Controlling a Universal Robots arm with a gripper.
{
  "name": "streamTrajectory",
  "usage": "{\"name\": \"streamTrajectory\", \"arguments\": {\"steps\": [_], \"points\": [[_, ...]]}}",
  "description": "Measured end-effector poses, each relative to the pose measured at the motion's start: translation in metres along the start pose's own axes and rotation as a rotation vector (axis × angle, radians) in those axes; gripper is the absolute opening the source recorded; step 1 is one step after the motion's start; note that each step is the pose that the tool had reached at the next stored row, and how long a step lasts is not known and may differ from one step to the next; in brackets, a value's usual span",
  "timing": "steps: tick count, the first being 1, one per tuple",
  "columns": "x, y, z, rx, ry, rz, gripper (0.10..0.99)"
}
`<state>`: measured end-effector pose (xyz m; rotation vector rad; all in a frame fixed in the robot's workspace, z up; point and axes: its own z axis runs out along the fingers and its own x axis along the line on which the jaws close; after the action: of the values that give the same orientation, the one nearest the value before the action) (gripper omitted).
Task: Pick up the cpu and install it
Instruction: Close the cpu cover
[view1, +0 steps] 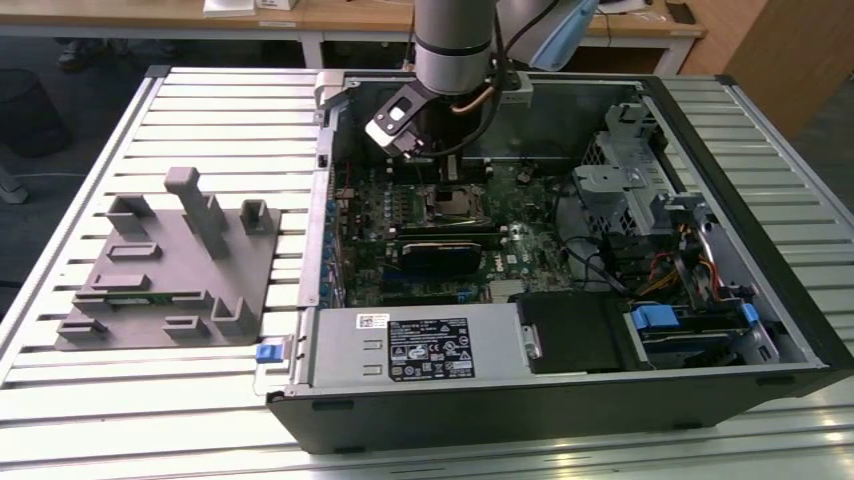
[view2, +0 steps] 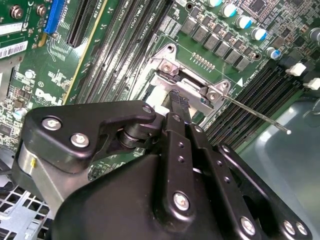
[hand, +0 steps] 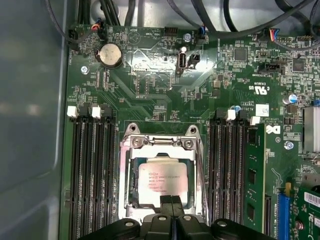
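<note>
Claw narrow, fingers pressed together, tips at edge of cpu. Cpu flat in socket frame. Mem slots flank both sides, one stick fitted.

1. An open computer case lies on the slatted desk, its motherboard exposed.
2. The robot arm reaches into the case, with the end effector low over the motherboard.
3. A grey plastic holder stands beside the case, on the exterior view's left.
4. A grey metal box with a white label sits inside the case.
</note>
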<state>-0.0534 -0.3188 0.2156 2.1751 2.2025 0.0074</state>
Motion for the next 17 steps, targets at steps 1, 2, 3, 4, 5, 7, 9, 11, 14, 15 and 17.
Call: {"name": "streamTrajectory", "arguments": {"steps": [1,2,3,4,5,7,9,11,14,15,17], "points": [[0.0000,-0.0001,0.0002,0.000,0.0001,0.000,0.106],[0.0000,-0.0002,0.0005,0.000,0.0001,0.000,0.106],[0.0000,-0.0002,0.0007,0.000,0.0001,0.000,0.106],[0.0001,-0.0003,0.0009,0.000,0.0001,0.000,0.106],[0.0001,-0.0007,0.0011,0.000,0.0001,0.000,0.106],[0.0001,-0.0018,0.0016,0.000,0.0000,0.000,0.106],[0.0001,-0.0029,0.0022,0.000,0.0001,0.000,0.106],[0.0001,-0.0044,0.0026,0.000,0.0000,0.000,0.106],[0.0002,-0.0054,0.0032,0.000,0.0001,0.000,0.106],[0.0002,-0.0055,0.0035,0.000,0.0001,0.000,0.106],[0.0003,-0.0056,0.0043,0.000,0.0002,0.000,0.106]]}}
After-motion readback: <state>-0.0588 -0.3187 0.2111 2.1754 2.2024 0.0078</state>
